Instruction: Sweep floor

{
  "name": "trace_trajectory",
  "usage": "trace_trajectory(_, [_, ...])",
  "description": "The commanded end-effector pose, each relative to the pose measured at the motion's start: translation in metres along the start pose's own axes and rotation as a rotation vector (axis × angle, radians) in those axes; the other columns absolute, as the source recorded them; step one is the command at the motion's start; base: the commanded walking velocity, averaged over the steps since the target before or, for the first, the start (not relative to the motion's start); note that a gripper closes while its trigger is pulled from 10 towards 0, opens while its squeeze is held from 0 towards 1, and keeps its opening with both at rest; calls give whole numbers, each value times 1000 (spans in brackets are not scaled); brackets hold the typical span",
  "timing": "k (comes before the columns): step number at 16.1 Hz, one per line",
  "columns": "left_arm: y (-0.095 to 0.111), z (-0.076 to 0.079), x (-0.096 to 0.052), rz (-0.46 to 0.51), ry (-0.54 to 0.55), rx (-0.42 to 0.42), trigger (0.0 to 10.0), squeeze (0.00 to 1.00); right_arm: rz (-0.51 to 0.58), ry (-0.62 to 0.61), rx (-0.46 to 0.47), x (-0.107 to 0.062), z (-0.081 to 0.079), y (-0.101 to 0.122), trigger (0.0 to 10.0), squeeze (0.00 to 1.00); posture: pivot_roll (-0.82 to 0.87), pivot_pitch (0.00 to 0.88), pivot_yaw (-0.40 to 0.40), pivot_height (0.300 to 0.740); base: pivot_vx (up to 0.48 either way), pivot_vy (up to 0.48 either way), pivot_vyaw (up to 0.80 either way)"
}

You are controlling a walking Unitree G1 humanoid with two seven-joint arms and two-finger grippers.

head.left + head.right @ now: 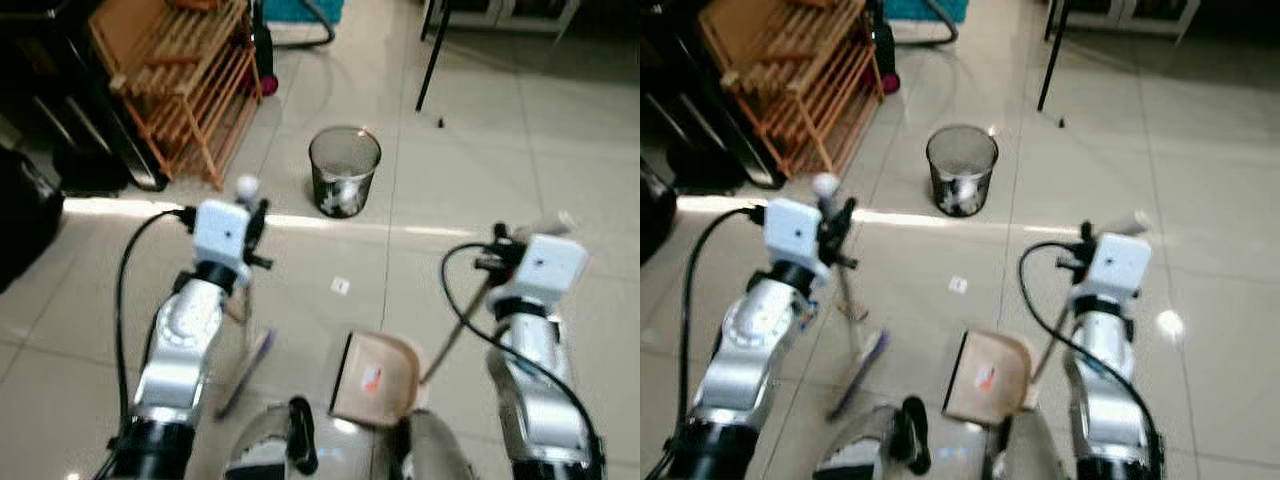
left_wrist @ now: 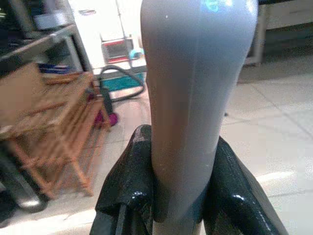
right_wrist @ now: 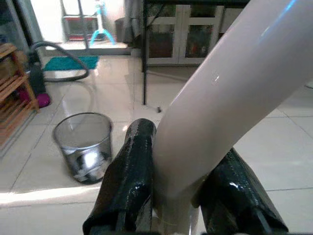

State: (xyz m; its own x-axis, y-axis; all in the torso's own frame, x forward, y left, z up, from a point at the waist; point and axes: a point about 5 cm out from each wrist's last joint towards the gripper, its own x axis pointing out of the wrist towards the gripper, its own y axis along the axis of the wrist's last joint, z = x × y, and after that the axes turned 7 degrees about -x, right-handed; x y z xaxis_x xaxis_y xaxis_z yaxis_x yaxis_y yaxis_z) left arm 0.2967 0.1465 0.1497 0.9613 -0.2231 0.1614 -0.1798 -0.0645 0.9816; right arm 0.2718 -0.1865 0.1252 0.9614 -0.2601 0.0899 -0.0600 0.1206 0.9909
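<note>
My left gripper (image 1: 252, 228) is shut on the grey broom handle (image 2: 188, 98), which runs down to the purple broom head (image 1: 248, 368) on the tiled floor. My right gripper (image 1: 503, 250) is shut on the pale dustpan handle (image 3: 220, 98); the beige dustpan (image 1: 375, 378) rests on the floor between my arms. A small white scrap of paper (image 1: 341, 286) lies on the tiles ahead of the dustpan. Beyond it stands a mesh wastebasket (image 1: 345, 170) with crumpled litter inside.
A wooden slatted rack (image 1: 185, 80) stands at the far left beside dark furniture. A black table leg (image 1: 432, 60) rises at the back right. A vacuum hose and teal mat (image 3: 68, 63) lie at the far back.
</note>
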Motion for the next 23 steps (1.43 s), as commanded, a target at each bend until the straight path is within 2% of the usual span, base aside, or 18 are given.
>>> trace_trajectory(1, [10,-4,-1,43,20,33,10000,0,27,-10,11,2,2,8,10000,0,19,173,52,740,0,368,0])
trace_trajectory(7, [36,-15,16,135,56,30,10000,0,60,14,57,13,-12,18,10000,0,27,135,63,740,0,415,0])
trace_trajectory(13, [33,-19,17,133,63,37,10000,0,78,25,67,18,-20,22,10000,0,31,115,59,740,0,428,0])
trace_trajectory(17, [25,-20,14,103,73,26,10000,0,69,15,47,21,-18,18,10000,0,30,104,53,740,0,431,0])
trace_trajectory(19, [16,-17,13,69,94,-25,10000,0,46,28,24,21,-20,15,10000,0,28,101,51,740,0,216,0])
trace_trajectory(21, [12,-11,11,38,99,-40,10000,0,41,46,7,22,-22,14,10000,0,26,95,46,740,0,0,0])
trace_trajectory(23, [16,-6,11,68,76,-37,10000,0,29,58,9,23,-25,12,10000,0,31,92,39,740,0,0,0])
